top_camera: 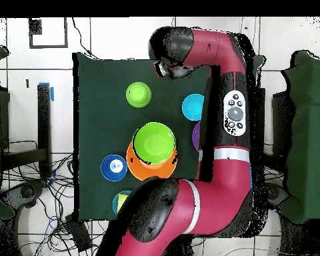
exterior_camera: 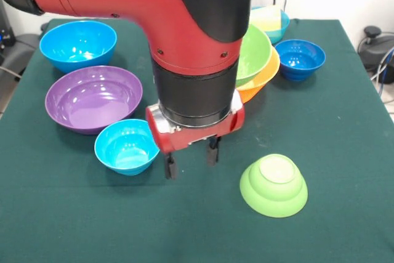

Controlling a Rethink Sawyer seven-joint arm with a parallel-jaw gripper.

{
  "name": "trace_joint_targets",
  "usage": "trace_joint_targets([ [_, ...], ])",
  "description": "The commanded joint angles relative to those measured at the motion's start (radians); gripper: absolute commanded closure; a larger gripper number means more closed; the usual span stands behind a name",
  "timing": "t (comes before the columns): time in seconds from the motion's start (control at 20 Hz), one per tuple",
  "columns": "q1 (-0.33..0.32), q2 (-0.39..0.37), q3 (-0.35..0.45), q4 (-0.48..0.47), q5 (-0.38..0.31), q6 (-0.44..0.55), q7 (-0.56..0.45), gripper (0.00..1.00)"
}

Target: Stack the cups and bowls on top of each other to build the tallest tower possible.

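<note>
Bowls spread over green table (exterior_camera: 345, 152): small lime bowl (exterior_camera: 274, 185) inverted near front; light blue small bowl (exterior_camera: 127, 146) beside purple bowl (exterior_camera: 93, 98); large blue bowl (exterior_camera: 78, 44) behind; large lime bowl (exterior_camera: 255, 53) nested in orange bowl (exterior_camera: 261, 78); dark blue bowl (exterior_camera: 300, 59) alongside. Pale yellow cup (exterior_camera: 266, 20), apparently inside another bowl, at rear. Gripper (exterior_camera: 191, 158) empty, fingers apart, above bare cloth.

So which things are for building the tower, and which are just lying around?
For the tower:
purple bowl
big blue bowl
small light blue bowl
upside-down green bowl
green bowl inside orange bowl
dark blue bowl

Just lying around:
cables beside the table
</note>
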Motion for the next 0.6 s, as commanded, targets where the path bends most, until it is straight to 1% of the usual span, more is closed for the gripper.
trace_joint_targets([
  [0.05,0.034,-0.065,-0.06,0.04,-0.093,0.043,-0.134,0.0],
  [0.15,0.035,-0.101,-0.079,0.079,-0.087,0.039,-0.118,0.0],
  [0.3,0.043,-0.124,-0.101,0.098,-0.083,0.046,-0.104,0.0],
  [0.4,0.044,-0.141,-0.116,0.125,-0.073,0.032,-0.088,0.0],
  [0.6,0.048,-0.131,-0.129,0.111,-0.078,0.016,-0.085,0.0],
])
